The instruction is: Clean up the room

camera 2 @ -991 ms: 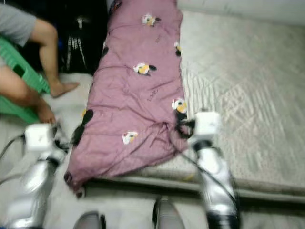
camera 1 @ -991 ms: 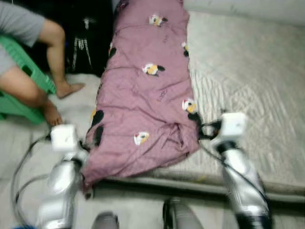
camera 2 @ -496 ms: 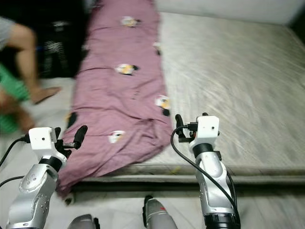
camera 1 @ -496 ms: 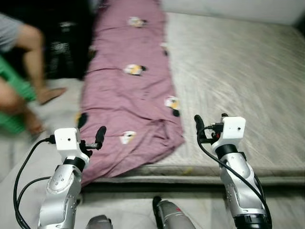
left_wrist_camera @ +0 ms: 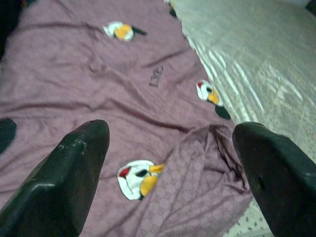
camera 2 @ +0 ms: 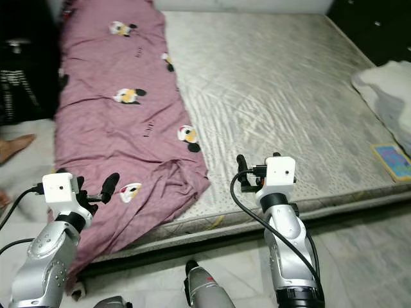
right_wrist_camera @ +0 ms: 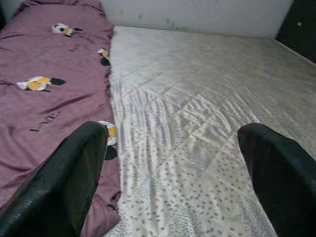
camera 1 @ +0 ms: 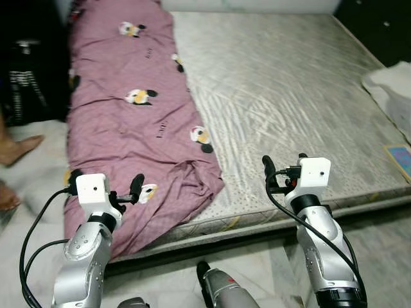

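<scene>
step in hand: looks like lining up on the purple blanket (camera 1: 135, 128) to straighten or fold it, nothing gripped yet

how to do it well: I'd go for the bunched near corner (camera 1: 192, 186) first, pinch a single layer of the hem, then pull it out flat. Grabbing the whole wad would just drag the lump around. Both arms should take an edge each so it doesn't twist.

left gripper (camera 1: 103, 189): fingers spread wide, empty, hovering over the blanket's near end, which hangs off the mattress edge at about 7 o'clock in the head view

right gripper (camera 1: 283, 168): fingers wide too, holding nothing, above the bare mattress (camera 1: 289, 96) near its front edge, around 3 o'clock

blanket: long strip running from 11 o'clock down to 7, covering the left side of the mattress. Thin, soft, cartoon prints with yellow and black, creased and folded over itself at the near corner.

other stuff: person's foot (camera 1: 19, 147) on the floor at 9 o'clock, pale bundle (camera 1: 392, 90) at 3 o'clock, maybe bedding but it's hard to tell, small colourful book or card (camera 1: 401, 157) beside it
</scene>
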You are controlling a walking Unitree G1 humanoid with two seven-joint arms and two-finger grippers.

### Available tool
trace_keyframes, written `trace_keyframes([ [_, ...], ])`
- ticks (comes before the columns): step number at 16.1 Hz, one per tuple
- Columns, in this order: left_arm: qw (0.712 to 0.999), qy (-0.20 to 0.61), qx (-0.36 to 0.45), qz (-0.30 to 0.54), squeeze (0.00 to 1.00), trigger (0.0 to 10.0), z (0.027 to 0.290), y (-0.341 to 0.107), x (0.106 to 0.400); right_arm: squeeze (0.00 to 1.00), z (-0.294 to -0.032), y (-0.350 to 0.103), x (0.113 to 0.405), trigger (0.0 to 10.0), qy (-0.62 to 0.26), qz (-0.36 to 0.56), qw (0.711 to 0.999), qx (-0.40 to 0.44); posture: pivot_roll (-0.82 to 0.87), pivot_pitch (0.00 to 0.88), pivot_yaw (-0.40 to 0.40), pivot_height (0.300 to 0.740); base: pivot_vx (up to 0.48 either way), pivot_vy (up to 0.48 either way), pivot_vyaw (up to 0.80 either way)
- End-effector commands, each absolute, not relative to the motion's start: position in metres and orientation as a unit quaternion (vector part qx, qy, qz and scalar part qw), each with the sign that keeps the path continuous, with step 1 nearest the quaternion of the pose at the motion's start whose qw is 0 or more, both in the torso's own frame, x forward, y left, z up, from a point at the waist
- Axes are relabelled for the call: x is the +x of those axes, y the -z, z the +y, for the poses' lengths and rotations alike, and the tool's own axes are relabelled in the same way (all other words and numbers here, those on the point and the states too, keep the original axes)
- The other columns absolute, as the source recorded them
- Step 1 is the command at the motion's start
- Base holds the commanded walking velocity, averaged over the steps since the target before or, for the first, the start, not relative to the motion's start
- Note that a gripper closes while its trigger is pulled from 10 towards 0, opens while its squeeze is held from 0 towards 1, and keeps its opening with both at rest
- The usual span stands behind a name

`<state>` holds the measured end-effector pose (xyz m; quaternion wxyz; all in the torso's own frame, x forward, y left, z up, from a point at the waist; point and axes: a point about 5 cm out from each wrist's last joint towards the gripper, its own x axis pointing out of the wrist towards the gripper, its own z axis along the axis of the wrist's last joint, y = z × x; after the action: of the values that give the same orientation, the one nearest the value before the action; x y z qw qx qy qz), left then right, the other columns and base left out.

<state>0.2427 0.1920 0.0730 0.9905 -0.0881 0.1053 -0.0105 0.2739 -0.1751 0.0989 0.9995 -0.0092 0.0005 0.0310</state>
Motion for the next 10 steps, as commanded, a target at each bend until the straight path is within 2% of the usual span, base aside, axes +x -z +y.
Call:
trace_keyframes([
  [1, 0.991, 0.002, -0.083, 0.106, 0.0, 10.0, 0.194, -0.073, 0.239, 0.0, -0.18, -0.097, 0.273, 10.0, -0.028, 0.01, 0.999, -0.016, -0.01, 0.162, -0.068, 0.74, 0.0, 0.0, -0.8],
  [6, 0.996, -0.03, -0.016, 0.082, 0.0, 10.0, 0.204, -0.077, 0.223, 0.0, -0.183, -0.093, 0.269, 10.0, -0.026, 0.018, 0.999, -0.017, 0.0, 0.16, -0.073, 0.74, 0.0, 0.0, -0.73],
  [10, 0.997, -0.034, 0.006, 0.064, 0.0, 10.0, 0.203, -0.083, 0.22, 0.0, -0.18, -0.094, 0.27, 10.0, -0.034, 0.016, 0.999, -0.014, 0.0, 0.177, -0.074, 0.74, 0.0, 0.0, 0.0],
])
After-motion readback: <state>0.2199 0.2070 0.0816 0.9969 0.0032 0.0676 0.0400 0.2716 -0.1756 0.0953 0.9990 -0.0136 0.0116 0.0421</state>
